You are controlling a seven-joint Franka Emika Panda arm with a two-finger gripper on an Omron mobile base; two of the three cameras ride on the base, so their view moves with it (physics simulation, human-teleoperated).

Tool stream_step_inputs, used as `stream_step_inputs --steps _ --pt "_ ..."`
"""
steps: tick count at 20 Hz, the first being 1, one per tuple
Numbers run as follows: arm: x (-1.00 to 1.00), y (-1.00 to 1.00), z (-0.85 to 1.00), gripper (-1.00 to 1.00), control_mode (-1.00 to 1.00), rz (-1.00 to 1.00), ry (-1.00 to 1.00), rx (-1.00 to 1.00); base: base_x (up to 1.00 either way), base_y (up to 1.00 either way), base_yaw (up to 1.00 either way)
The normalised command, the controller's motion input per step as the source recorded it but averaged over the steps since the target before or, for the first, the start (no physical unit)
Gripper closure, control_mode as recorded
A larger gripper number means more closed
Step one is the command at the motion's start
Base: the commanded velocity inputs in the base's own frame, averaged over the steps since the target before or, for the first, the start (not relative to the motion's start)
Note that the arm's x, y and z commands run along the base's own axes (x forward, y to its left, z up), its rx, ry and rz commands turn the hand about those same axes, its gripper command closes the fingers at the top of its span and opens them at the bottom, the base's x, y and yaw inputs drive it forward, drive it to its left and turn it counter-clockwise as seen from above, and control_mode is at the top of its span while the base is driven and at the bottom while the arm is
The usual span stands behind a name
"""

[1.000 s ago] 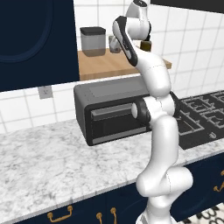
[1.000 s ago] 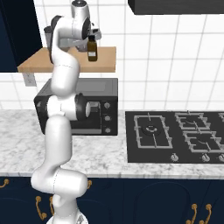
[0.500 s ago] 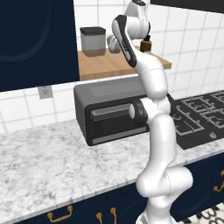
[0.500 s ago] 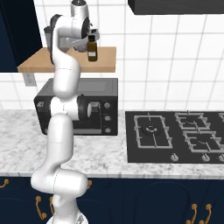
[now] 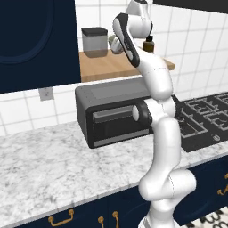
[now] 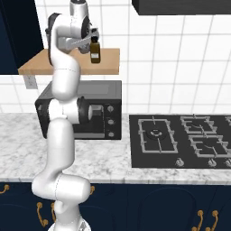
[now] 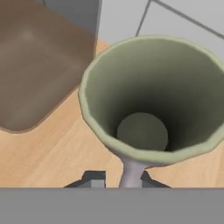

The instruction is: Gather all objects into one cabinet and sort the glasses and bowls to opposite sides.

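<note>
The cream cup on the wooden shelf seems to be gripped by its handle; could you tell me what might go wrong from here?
1. The claw has only the handle of the cream cup between its fingers, so the cup could tilt or slip when lifted.
2. The grey canister stands close beside the cup; a sideways swing could knock it.
3. The brown bottle stands near the wooden shelf edge by the hand and might be nudged off.

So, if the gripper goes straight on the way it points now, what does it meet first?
The gripper looks set around the handle of the cream cup. Straight on, it would probably meet the wooden shelf first; depth is unclear.
</note>
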Motion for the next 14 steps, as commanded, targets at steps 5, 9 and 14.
stream_step_inputs --steps 5,9,14 --pt "-0.44 0.53 -0.08 1.00 -1.00 0.14 0.02 -0.06 0.00 0.00 0.00" --pt "-0.98 0.66 -0.06 1.00 -1.00 0.17 0.09 0.02 0.00 0.00 0.00" --pt "-1.00 0.06 0.00 1.00 -1.00 0.17 0.03 0.13 0.00 0.00 0.00"
